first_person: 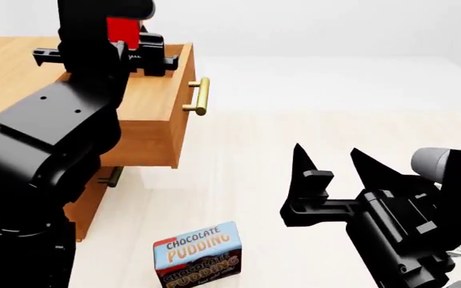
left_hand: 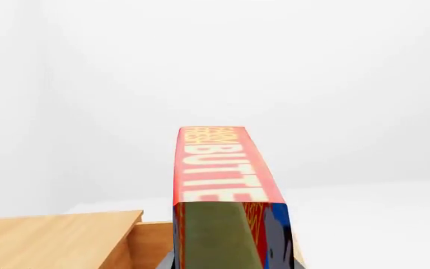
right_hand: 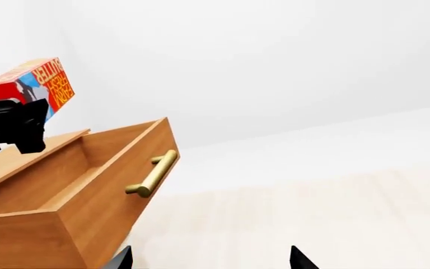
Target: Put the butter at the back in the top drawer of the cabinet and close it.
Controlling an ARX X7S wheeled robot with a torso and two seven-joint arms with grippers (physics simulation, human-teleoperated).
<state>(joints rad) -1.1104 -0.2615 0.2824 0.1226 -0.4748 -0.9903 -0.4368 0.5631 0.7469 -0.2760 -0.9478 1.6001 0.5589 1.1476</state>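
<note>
The butter point(left_hand: 223, 185) is a small red-orange box with white lettering, held upright in my left gripper point(first_person: 122, 51), which is shut on it. It shows red in the head view point(first_person: 122, 31) above the back of the open top drawer point(first_person: 162, 114), and in the right wrist view point(right_hand: 40, 87) above the drawer point(right_hand: 88, 185). The drawer is pulled out of the honey-brown cabinet point(first_person: 6, 78), its brass handle point(first_person: 200, 96) facing right. My right gripper point(first_person: 335, 171) is open and empty over the floor, right of the cabinet.
A blue-and-brown chocolate pudding box point(first_person: 198, 255) stands on the pale floor in front of the cabinet. A lower drawer handle point(first_person: 112, 177) shows under the open drawer. The cabinet top point(left_hand: 51, 238) lies beside the butter in the left wrist view.
</note>
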